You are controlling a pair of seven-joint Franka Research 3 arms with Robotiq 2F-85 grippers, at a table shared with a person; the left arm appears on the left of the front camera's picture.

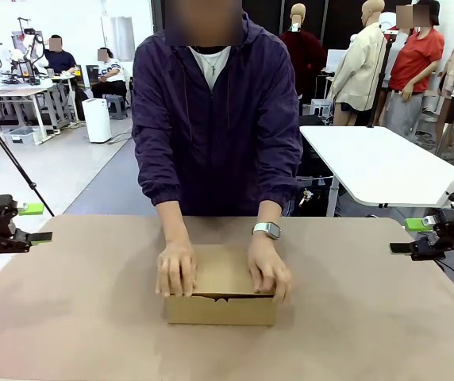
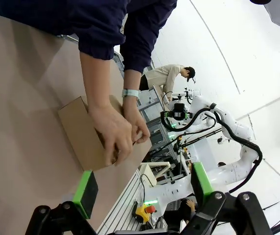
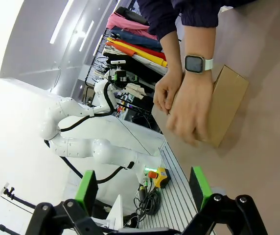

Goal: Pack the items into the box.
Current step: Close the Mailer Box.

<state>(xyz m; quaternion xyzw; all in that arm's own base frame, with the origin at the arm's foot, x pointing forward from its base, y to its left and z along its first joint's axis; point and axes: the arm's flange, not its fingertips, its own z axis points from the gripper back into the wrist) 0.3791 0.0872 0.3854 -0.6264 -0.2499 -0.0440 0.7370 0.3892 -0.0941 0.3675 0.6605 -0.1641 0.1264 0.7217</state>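
The brown cardboard box (image 1: 221,303) sits closed in the middle of the table, near the front edge. A person's two hands (image 1: 178,268) press on its lid. The same box (image 2: 81,132) appears in the left wrist view and the box (image 3: 226,104) in the right wrist view, with the hands on it. The items are hidden. My left gripper (image 1: 35,224) hovers open at the table's far left with nothing between its fingers. My right gripper (image 1: 411,236) hovers open at the far right, also holding nothing. Green pads (image 2: 86,193) frame the left wrist view, and green pads (image 3: 200,187) the right wrist view.
The brown tabletop (image 1: 76,317) spreads bare on both sides of the box. The person stands at the far edge, arms reaching over the table. A white table (image 1: 378,163) stands behind on the right.
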